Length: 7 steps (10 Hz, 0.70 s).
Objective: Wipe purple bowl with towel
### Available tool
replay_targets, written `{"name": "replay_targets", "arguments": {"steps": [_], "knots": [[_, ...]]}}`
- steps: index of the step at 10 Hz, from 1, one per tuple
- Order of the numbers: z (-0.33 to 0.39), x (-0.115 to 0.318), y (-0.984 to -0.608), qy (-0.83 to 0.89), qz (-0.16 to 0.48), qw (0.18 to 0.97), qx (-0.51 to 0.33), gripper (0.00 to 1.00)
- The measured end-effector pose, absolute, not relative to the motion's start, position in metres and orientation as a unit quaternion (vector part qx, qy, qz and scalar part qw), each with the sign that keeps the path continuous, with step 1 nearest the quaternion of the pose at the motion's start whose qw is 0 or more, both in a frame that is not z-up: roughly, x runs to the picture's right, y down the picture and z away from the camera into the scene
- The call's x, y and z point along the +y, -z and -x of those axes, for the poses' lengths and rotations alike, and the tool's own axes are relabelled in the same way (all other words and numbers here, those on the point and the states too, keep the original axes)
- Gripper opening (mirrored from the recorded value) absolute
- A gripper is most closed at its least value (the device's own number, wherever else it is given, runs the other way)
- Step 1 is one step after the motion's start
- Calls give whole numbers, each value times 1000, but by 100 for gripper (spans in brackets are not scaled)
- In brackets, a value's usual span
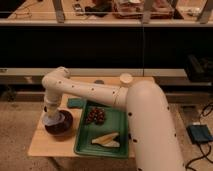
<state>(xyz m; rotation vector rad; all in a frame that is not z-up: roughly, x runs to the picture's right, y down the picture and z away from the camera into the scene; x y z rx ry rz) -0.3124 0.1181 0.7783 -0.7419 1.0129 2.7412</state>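
The hand (50, 112) is seen at the left end of the desk (40, 142), raised above the left side of the purple bowl (62, 126). The towel (51, 120) appears as a pale patch directly under the hand, hanging at the bowl's left rim. Whether it is gripped cannot be told. The bowl stands just beside the green tray (86, 144), in which dark grapes (95, 116) are kept. Two risks are judged here. If too much sideways force is applied, the light bowl could be pushed against the tray or toward the desk's edge. If the towel is not held firmly, it could be dropped and the bowl rubbed by the bare hand.
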Motion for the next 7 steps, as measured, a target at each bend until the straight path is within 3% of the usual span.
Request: {"name": "replay_targets", "arguments": {"steps": [4, 7], "knots": [[311, 148, -754, -901, 258, 81, 340, 0], [283, 173, -762, -895, 251, 72, 361, 0]]}}
